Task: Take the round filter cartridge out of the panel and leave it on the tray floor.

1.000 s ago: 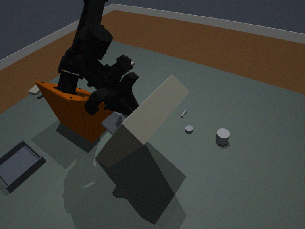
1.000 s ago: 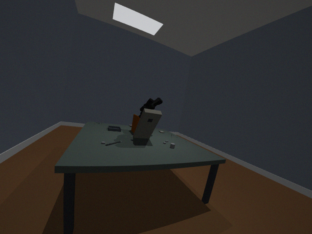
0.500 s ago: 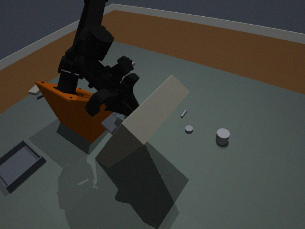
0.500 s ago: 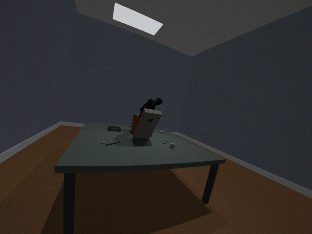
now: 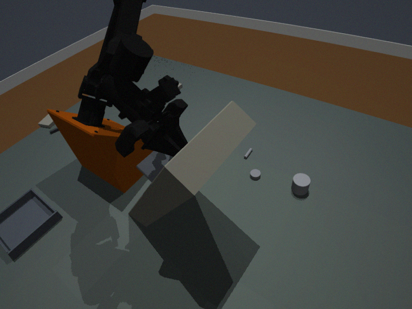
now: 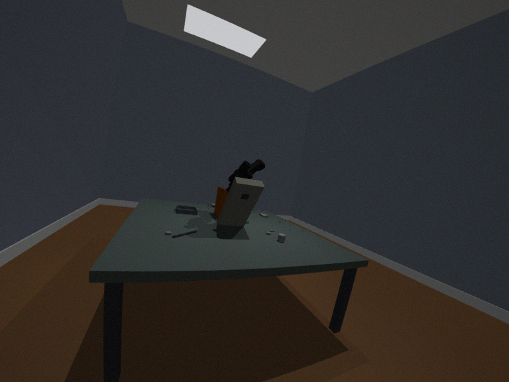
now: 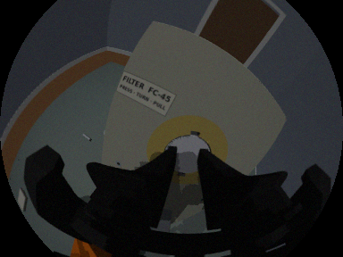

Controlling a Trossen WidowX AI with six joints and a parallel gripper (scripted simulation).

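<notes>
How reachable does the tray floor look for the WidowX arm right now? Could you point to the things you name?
Probably not directly: the jaws are parted in front of the filter cartridge (image 7: pixel 188 161) at the panel (image 5: pixel 211 146) (image 6: pixel 242 201) (image 7: pixel 192 80), though the tray (image 5: pixel 36 240) (image 6: pixel 187 212) looks open from above.
</notes>
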